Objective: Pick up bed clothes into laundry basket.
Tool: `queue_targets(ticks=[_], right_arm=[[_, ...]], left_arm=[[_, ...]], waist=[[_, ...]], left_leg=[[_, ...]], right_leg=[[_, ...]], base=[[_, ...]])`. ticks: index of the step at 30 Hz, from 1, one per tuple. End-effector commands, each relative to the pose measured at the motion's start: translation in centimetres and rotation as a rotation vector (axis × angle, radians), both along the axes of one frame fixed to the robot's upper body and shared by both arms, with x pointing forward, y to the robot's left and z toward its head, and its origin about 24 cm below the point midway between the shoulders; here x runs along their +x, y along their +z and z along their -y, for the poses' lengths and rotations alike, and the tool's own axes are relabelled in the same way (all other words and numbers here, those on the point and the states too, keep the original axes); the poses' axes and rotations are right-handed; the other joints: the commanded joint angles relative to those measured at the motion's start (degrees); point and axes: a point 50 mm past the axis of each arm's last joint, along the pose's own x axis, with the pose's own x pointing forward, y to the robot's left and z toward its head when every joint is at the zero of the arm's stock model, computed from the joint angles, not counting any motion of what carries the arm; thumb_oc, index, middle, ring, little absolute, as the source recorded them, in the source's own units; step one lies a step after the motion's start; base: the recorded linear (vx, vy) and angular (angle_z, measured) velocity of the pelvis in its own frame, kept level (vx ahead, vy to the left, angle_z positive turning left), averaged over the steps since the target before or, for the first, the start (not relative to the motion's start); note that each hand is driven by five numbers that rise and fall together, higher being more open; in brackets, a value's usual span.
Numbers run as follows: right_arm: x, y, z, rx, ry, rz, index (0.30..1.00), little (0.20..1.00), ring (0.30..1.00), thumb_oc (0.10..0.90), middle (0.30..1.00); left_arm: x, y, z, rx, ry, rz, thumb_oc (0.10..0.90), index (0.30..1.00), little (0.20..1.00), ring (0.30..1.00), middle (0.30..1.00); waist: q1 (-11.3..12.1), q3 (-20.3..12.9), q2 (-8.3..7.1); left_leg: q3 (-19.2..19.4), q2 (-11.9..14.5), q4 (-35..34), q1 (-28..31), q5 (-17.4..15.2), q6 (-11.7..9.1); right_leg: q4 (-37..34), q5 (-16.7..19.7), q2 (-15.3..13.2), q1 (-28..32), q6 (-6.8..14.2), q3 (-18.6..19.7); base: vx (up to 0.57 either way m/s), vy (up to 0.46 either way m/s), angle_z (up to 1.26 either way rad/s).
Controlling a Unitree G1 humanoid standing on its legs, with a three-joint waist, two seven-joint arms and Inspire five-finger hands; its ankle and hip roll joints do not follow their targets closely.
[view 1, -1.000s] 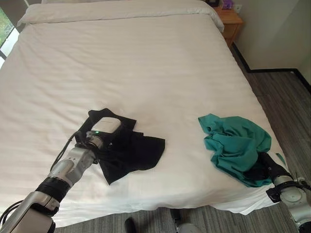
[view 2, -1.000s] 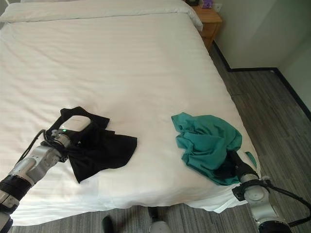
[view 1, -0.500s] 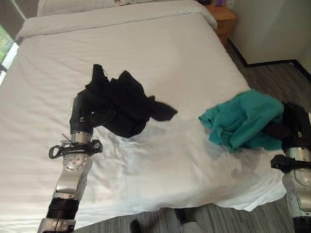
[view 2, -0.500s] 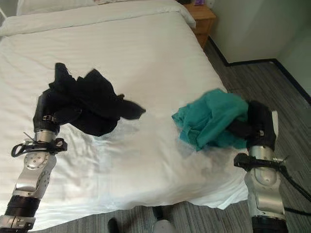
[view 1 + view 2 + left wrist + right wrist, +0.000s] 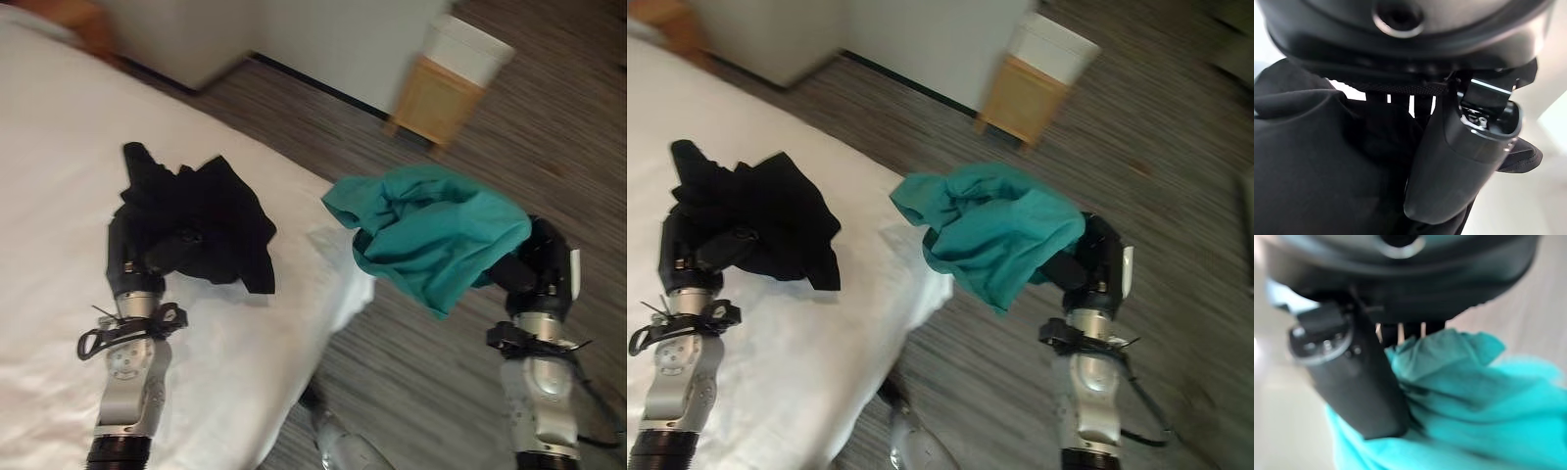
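1. Two garments are up off the bed, one in each of my hands. The black garment [image 5: 196,227] is bunched in my left hand [image 5: 147,257], which is raised above the white bed [image 5: 59,196]; my thumb [image 5: 1454,166] and fingers are curled into the dark cloth, and its loose end hangs down clear of the sheet.
2. The teal garment [image 5: 431,227] is clamped in my right hand [image 5: 534,266], held out past the bed's corner, over the floor. In my right wrist view my thumb [image 5: 1359,382] presses into the teal folds.
3. The bed's corner [image 5: 343,284] lies between my two arms, its sheet rumpled at the edge.
4. Beyond the teal garment, well apart from it, a tan basket with a white liner [image 5: 446,78] stands on the grey wood-grain floor [image 5: 441,362], near the wall [image 5: 333,39].
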Motion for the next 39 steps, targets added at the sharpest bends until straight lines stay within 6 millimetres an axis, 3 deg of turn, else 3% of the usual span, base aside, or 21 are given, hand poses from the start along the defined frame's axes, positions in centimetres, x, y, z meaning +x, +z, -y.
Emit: queue_targets(ticks=[1,3,6,7,9,10,13,14,15,16,17,19,22,28,29,32,34,39], right_arm=[[-1.3,8.1,2.5,-0.247,-0.035,0.315,0.3,0.3,0.3,0.4,0.3],[-1.3,8.0,2.6,-0.249,-0.037,0.307,0.3,0.3,0.3,0.4,0.3],[-1.1,7.0,2.5,-0.199,-0.078,0.279,0.3,0.3,0.3,0.4,0.3],[-1.1,6.9,2.4,-0.197,-0.077,0.279,0.3,0.3,0.3,0.4,0.3],[-0.9,6.5,2.0,-0.169,-0.059,0.268,0.3,0.3,0.3,0.4,0.3],[-0.7,5.9,1.4,-0.165,-0.011,0.236,0.3,0.3,0.3,0.4,0.3],[-0.6,5.5,1.7,-0.173,-0.008,0.211,0.3,0.3,0.3,0.4,0.3],[-0.3,6.1,1.3,-0.199,0.026,0.226,0.3,0.3,0.3,0.4,0.3],[-0.1,6.4,1.4,-0.208,0.035,0.232,0.3,0.3,0.3,0.4,0.3],[0.0,6.6,1.9,-0.211,0.025,0.234,0.3,0.3,0.3,0.4,0.3],[0.0,6.6,1.9,-0.211,0.025,0.233,0.3,0.3,0.3,0.4,0.3],[-0.3,6.0,2.1,-0.18,-0.007,0.221,0.3,0.3,0.3,0.4,0.3],[-0.8,4.9,1.9,-0.171,-0.012,0.182,0.3,0.3,0.3,0.4,0.3],[-1.0,3.5,1.7,-0.196,0.024,0.098,0.3,0.3,0.3,0.4,0.3],[-2.4,-1.2,3.5,-0.045,-0.064,-0.072,0.3,0.3,0.3,0.4,0.3],[-2.8,-2.6,3.4,-0.025,-0.072,-0.126,0.3,0.3,0.3,0.4,0.3],[-2.8,-2.7,3.2,-0.025,-0.059,-0.132,0.3,0.3,0.3,0.4,0.3],[-1.5,-0.5,3.1,-0.099,-0.025,-0.06,0.3,0.3,0.3,0.4,0.3]], left_arm=[[-1.4,4.2,1.1,0.046,-0.027,0.266,0.4,0.3,0.3,0.3,0.3],[-1.6,3.9,0.9,0.046,-0.02,0.251,0.4,0.3,0.3,0.3,0.3],[-2.1,2.8,0.7,0.065,0.0,0.193,0.4,0.3,0.3,0.3,0.3],[-2.1,2.9,0.7,0.067,0.001,0.193,0.4,0.3,0.3,0.3,0.3],[-2.2,2.6,0.4,0.072,0.011,0.174,0.4,0.3,0.3,0.3,0.3],[-2.2,2.3,0.3,0.081,0.017,0.156,0.4,0.3,0.3,0.3,0.3],[-2.0,2.0,0.1,0.085,0.018,0.141,0.4,0.3,0.3,0.3,0.3],[-1.8,2.0,0.5,0.03,0.015,0.167,0.4,0.3,0.3,0.3,0.3],[-1.7,1.8,0.8,0.008,0.0,0.169,0.4,0.3,0.3,0.3,0.3],[-1.8,0.9,1.0,-0.017,-0.004,0.136,0.4,0.3,0.3,0.3,0.3],[-1.8,0.9,1.0,-0.018,-0.003,0.136,0.4,0.3,0.3,0.3,0.3],[-2.3,-0.1,0.7,-0.05,0.02,0.104,0.4,0.3,0.3,0.3,0.3],[-2.0,-0.3,0.8,-0.021,0.028,0.083,0.4,0.3,0.3,0.3,0.3],[-2.6,-0.8,0.5,-0.027,0.034,0.063,0.4,0.3,0.3,0.3,0.3],[2.0,-3.9,6.0,-0.019,-0.237,-0.132,0.4,0.3,0.3,0.3,0.3],[2.6,-3.6,6.8,-0.021,-0.273,-0.122,0.4,0.3,0.3,0.3,0.3],[2.7,-3.6,7.1,-0.026,-0.281,-0.118,0.4,0.3,0.3,0.3,0.3],[2.3,-4.0,6.9,-0.076,-0.268,-0.119,0.4,0.3,0.3,0.3,0.3]], waist=[[2.89,-1.1,9.04],[3.31,-1.77,8.48],[4.93,-4.35,6.85],[5.17,-4.38,6.83],[6.21,-5.1,6.07],[6.81,-4.99,5.28],[7.04,-4.63,4.81],[8.59,-2.53,3.75],[9.46,-1.67,3.8],[8.75,-1.63,3.66],[8.69,-1.62,3.69],[7.34,-3.67,5.73],[6.69,-4.5,7.03],[6.16,-5.49,8.47],[7.1,-1.91,8.7],[6.32,-2.75,8.92],[6.37,-2.99,9.04],[6.96,-4.18,9.59]], left_leg=[[8.55,13.77,-18.62,18.11,6.52,-11.73],[8.93,13.19,-20.05,18.24,6.77,-11.87],[11.8,11.32,-20.2,17.3,6.71,-11.14],[12.13,11.52,-20.15,17.18,7.07,-11.21],[12.77,11.43,-19.73,15.91,7.5,-11.55],[13.69,12.34,-18.45,13.62,9.16,-12.32],[13.62,13.43,-15.48,11.81,9.63,-13.27],[7.67,13.6,-7.24,7.99,11.09,-14.97],[2.09,12.61,-3.66,6.04,10.84,-15.26],[-0.63,12.61,-1.47,6.49,7.47,-14.96],[-0.69,12.62,-1.41,6.47,7.42,-14.96],[0.75,12.45,-7.55,10.49,5.05,-13.81],[0.34,11.73,-14.89,14.17,7.41,-13.73],[0.76,10.66,-19.48,18.23,7.81,-13.01],[-0.6,13.0,-11.92,10.62,12.38,-16.26],[0.68,12.92,-15.03,12.99,12.58,-15.95],[0.17,12.45,-16.12,13.7,12.83,-15.89],[0.64,12.01,-21.09,17.66,13.08,-15.2]], right_leg=[[15.27,-3.01,-9.37,13.86,6.07,-11.04],[14.23,-3.06,-9.23,14.74,5.82,-9.79],[8.55,-4.03,-9.47,22.7,6.61,-8.95],[7.85,-3.34,-9.26,22.79,6.5,-8.73],[-0.07,-7.49,-9.26,26.48,5.37,-8.18],[-7.0,-9.03,-8.21,28.11,3.73,-6.39],[-8.28,-8.76,-7.6,28.75,2.92,-6.12],[-8.1,-8.22,-7.33,28.81,1.79,-4.96],[-7.98,-7.45,-7.0,28.16,1.34,-4.34],[-8.56,-6.6,-7.72,27.98,1.15,-4.4],[-8.6,-6.59,-7.7,28.03,1.15,-4.46],[-8.53,-7.06,-6.93,27.78,1.47,-4.45],[-8.31,-7.2,-6.66,27.48,1.42,-4.83],[-8.48,-7.52,-6.75,28.65,1.75,-4.12],[-9.88,-6.11,-11.67,30.84,2.42,-13.12],[-10.43,-6.29,-11.71,31.29,2.64,-13.67],[-10.62,-6.25,-11.73,31.6,2.68,-13.51],[-10.71,-6.82,-11.57,32.08,3.0,-13.62]], base=[[-0.36,0.162,-1.87],[-0.24,0.068,-1.83],[-0.22,0.004,-1.37],[-0.16,-0.059,-1.42],[-0.22,-0.094,-1.05],[-0.27,-0.199,-0.33],[-0.14,-0.157,0.03],[-0.25,-0.198,0.11],[-0.35,-0.227,-0.08],[-0.2,-0.079,-0.29],[-0.15,-0.004,-0.24],[-0.05,0.121,-0.03],[-0.03,0.101,-0.01],[0.01,0.084,-0.01],[0.0,0.013,0.06],[0.06,0.03,0.34],[0.09,0.031,0.05],[0.08,0.025,-0.09]])
